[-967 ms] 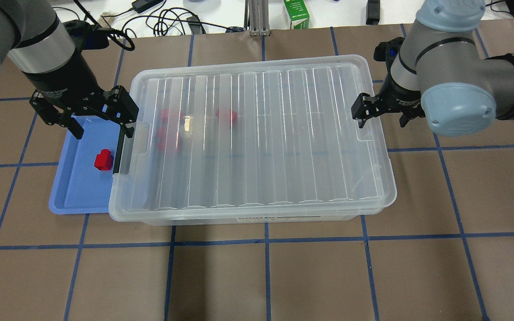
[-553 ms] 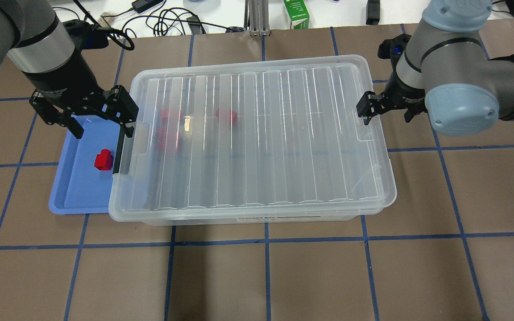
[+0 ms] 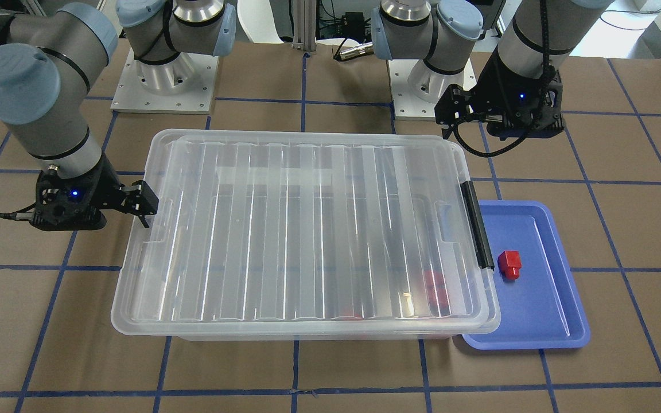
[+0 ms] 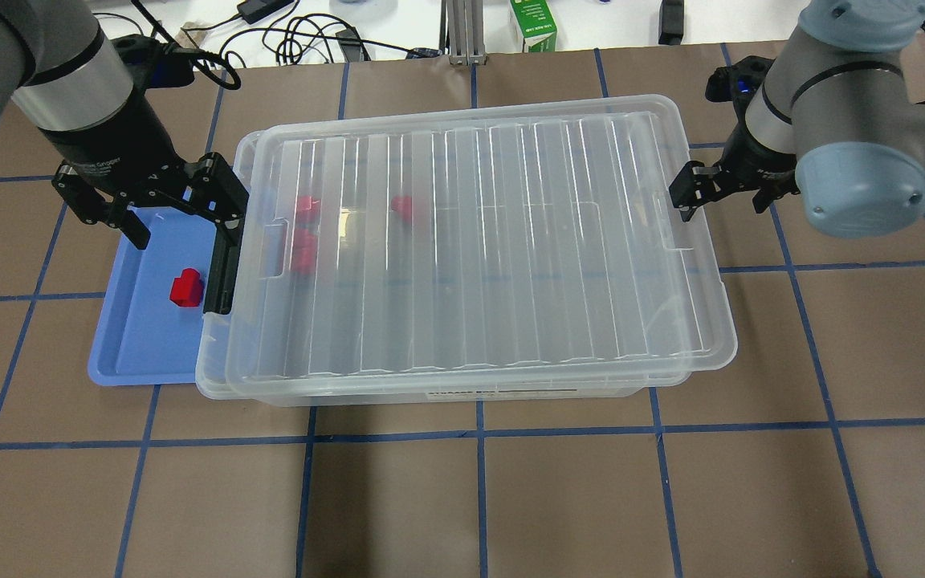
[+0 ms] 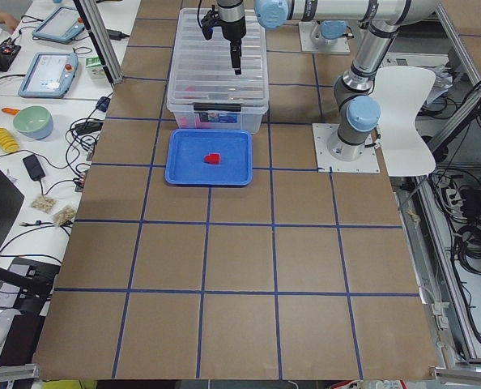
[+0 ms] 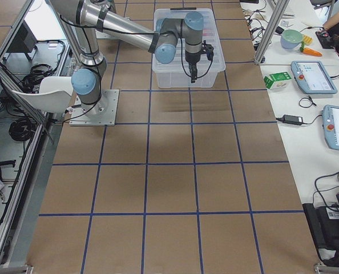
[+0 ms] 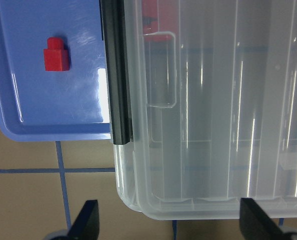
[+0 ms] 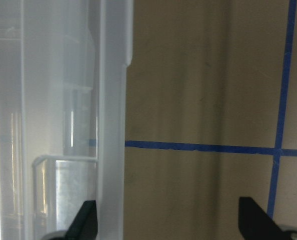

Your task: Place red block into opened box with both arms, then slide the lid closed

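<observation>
The clear box [image 4: 212,379] stands mid-table with the ridged lid [image 4: 478,241] lying on it, shifted toward the right so the box's left rim shows. Through the plastic I see three red blocks [image 4: 306,207] near the left end. Another red block [image 4: 185,287] lies on the blue tray. My left gripper [image 4: 183,225] hangs open over the box's left end and black latch [image 7: 119,75], holding nothing. My right gripper [image 4: 723,197] is open at the lid's right short edge, one finger [image 4: 686,193] at the notch, the other over the table.
The shallow blue tray [image 4: 133,337] sits against the box's left end, partly under its rim. A green carton [image 4: 533,28] and cables [image 4: 302,36] lie along the far table edge. Tablets and a bowl [image 5: 30,121] sit on side benches.
The lid has slid to the right on the box, and my right gripper moved right along with it. The left gripper stayed where it was.
</observation>
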`<state>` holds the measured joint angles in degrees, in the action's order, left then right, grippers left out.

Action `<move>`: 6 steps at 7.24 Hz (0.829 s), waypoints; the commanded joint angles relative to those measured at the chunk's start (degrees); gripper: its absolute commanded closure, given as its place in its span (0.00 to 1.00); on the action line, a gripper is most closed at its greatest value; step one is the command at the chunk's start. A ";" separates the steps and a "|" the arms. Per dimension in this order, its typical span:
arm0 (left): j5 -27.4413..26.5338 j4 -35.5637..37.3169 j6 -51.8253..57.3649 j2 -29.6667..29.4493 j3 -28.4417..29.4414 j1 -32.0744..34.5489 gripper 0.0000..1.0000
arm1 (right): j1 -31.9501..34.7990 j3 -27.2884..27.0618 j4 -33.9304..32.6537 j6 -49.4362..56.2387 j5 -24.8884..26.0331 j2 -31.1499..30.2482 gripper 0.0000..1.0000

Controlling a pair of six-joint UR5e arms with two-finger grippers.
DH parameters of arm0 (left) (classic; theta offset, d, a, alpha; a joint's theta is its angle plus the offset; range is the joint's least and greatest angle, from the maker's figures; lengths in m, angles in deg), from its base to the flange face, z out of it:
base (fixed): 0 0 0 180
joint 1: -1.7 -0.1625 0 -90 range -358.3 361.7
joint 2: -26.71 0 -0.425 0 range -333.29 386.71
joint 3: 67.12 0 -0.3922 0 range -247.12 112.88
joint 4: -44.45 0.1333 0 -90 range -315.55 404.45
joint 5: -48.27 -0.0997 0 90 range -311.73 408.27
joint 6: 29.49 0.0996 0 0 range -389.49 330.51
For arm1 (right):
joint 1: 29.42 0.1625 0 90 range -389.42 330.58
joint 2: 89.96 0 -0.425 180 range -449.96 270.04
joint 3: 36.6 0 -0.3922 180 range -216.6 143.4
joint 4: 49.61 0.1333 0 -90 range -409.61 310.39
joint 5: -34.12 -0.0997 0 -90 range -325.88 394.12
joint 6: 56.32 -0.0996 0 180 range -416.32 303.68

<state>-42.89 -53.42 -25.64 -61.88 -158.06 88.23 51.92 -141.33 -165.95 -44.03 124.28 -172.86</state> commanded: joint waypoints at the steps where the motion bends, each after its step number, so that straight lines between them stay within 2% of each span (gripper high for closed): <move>1: -0.16 -0.04 0.02 0.00 -0.03 0.04 0.00 | -3.97 -0.12 -0.46 5.08 -0.07 -0.51 0.00; 6: 0.81 0.23 -0.25 0.70 0.24 0.21 0.00 | -10.22 0.32 -0.29 8.89 -0.41 -0.68 0.00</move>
<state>-42.29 -53.17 -25.80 -61.36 -157.85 88.44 43.07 -141.13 -166.32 -35.51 124.08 -173.52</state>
